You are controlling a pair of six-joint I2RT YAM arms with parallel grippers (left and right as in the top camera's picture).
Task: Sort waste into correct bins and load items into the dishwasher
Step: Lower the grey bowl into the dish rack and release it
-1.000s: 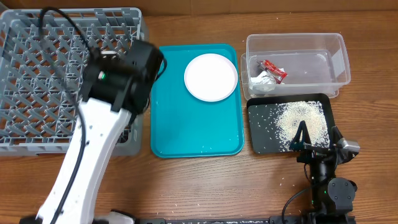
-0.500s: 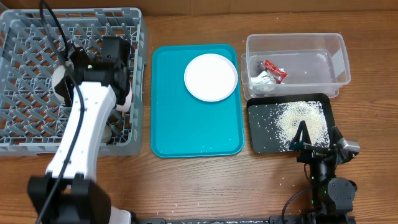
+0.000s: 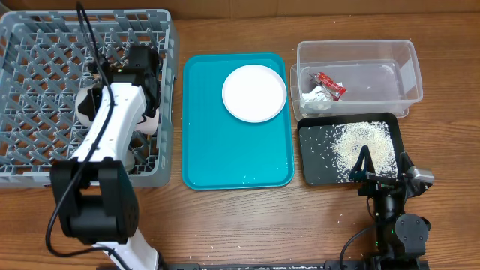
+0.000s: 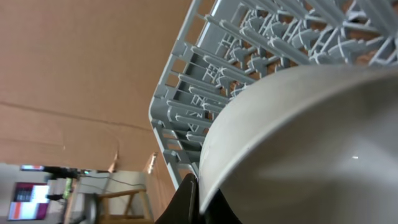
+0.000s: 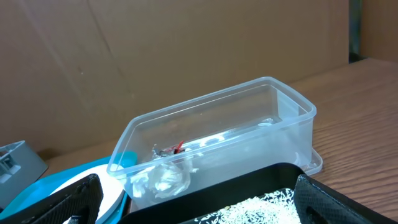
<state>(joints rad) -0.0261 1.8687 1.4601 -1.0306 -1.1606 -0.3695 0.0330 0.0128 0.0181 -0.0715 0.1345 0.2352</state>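
**Bowl going into the rack, plate left to do**

Biggest thing first: the grey dish rack (image 3: 45,67) filled the upper left of the overhead view, and that's where the action was. The left arm reached over its right side. From the left wrist camera, the left gripper (image 4: 200,202) had its jaws pinched tight on the rim of a pale bowl (image 4: 311,143), with the rack's lattice right behind it. I couldn't tell whether the bowl was touching the grid or hanging just above it.

Next, the teal tray (image 3: 225,150) sat mid-frame with the white plate (image 3: 254,92) at its upper right, untouched. In the upper right, the clear tub (image 3: 405,56) held the crumpled paper scrap (image 3: 316,97) and the red wrapper (image 3: 330,82). Just below it, the black tray (image 3: 315,169) carried the rice (image 3: 360,142) in a heap. A few stray grains lay on the black tray, beside the heap.

The right gripper (image 3: 384,171) sat at the black tray's lower edge with jaws spread wide, holding nothing.

My read: the waste looked mostly sorted and this was the loading step. The next move probably needed the bowl settled between the tines so it wouldn't tip. Then the jaws could let go and lift clear without snagging the lattice. After that, the plate looked like the obvious pickup.
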